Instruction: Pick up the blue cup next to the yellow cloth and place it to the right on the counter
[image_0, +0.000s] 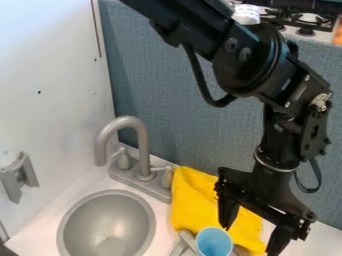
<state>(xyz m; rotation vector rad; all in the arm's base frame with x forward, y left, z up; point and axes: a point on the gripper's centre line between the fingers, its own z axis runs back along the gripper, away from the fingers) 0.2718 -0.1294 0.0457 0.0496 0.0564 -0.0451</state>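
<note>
White wall (50, 60) brightly lit; soft highlights seen on gray faucet (127, 122) and sink basin (103, 217); blue-gray panel (180, 120) darkened near wall.

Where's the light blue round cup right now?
Bottom edge of the camera view, right of centre: the cup is between the round grey sink basin and the black two-finger gripper, in front of the yellow cloth.

The camera looks down at a slant over the round sink (103, 217), facing the faucet (143, 145) and the blue-gray panel (180, 125) behind. It sits close to my gripper (249, 241), though I can't quite judge its height; the stovetop (308, 19) lies farther off.
</note>
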